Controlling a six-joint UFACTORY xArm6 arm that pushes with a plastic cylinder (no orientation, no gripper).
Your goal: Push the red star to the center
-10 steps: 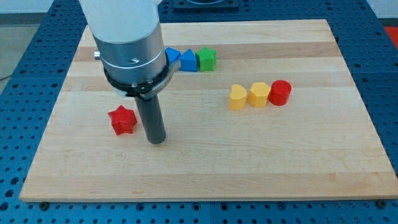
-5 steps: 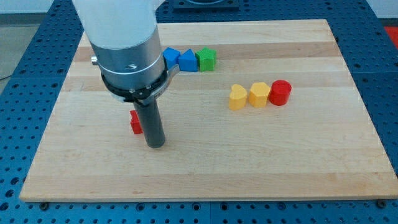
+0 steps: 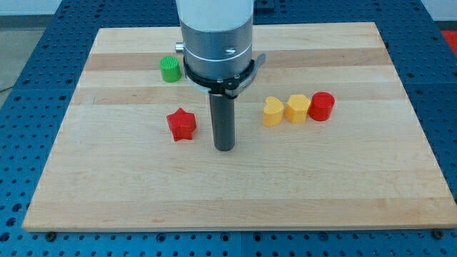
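Observation:
The red star [image 3: 182,124] lies on the wooden board [image 3: 343,178], left of the board's middle. My tip [image 3: 225,148] rests on the board just to the right of the star and slightly nearer the view's bottom, with a small gap between them. The dark rod rises from the tip into the grey and white arm body [image 3: 216,36], which hides the board's upper middle.
A green cylinder [image 3: 170,69] stands at the upper left, beside the arm body. A yellow heart [image 3: 272,112], a yellow hexagon-like block [image 3: 298,108] and a red cylinder [image 3: 322,106] sit in a row to the right of my tip.
The red star has moved to the right towards the middle. The arm and tip have moved right. The blue blocks and green block near the top are now hidden; a green cylinder shows.

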